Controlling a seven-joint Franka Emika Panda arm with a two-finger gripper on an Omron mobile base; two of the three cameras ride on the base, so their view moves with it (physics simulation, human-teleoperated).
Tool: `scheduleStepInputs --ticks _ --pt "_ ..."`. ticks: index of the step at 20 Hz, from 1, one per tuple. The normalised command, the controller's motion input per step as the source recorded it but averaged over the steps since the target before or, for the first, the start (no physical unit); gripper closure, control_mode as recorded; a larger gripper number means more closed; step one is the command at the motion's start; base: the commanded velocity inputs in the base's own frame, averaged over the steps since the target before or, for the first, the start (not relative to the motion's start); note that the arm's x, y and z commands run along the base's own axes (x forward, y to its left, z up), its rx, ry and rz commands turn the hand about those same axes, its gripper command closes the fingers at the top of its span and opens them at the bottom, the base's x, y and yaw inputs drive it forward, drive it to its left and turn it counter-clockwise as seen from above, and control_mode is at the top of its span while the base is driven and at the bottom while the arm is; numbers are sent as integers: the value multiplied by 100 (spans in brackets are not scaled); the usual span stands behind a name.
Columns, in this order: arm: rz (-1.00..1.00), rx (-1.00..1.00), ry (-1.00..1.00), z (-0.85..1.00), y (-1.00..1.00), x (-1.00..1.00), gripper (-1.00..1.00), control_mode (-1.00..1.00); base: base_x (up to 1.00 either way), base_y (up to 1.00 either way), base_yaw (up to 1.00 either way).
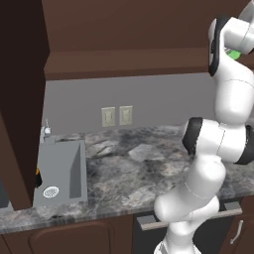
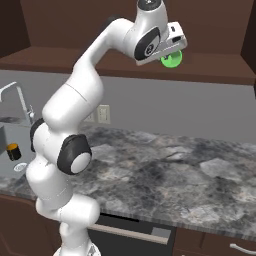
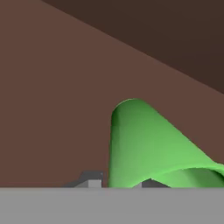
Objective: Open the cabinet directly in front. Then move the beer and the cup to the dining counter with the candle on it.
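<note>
The cabinet (image 1: 129, 64) stands open, its dark door (image 1: 20, 99) swung out at the left. The green cup (image 2: 172, 60) lies tipped inside, low on the cabinet floor, and is also seen past the arm (image 1: 233, 53). My gripper (image 2: 172, 51) is holding it. In the hand view the cup (image 3: 144, 144) lies with its mouth toward the camera. My gripper (image 3: 121, 181) has one fingertip outside the cup's wall and the other at its rim, shut on it. The beer, the dining counter and the candle are out of view.
Below the cabinet runs a marbled worktop (image 1: 134, 168) with a grey sink (image 1: 59, 173) at its left and a faucet (image 2: 17, 95). A black-and-orange cylinder (image 2: 12, 151) lies in the sink. Wall outlets (image 1: 117, 116) sit on the grey backsplash.
</note>
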Motion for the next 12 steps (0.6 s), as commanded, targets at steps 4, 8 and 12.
scheduleStepInputs --ticks 4,8,12 --pt "0 0 4 -46 0 0 100 -100 0 0 0" --pt "0 0 4 -37 0 3 100 -100 0 0 0" --pt "0 0 -6 -2 -7 -27 100 -100 0 0 0"
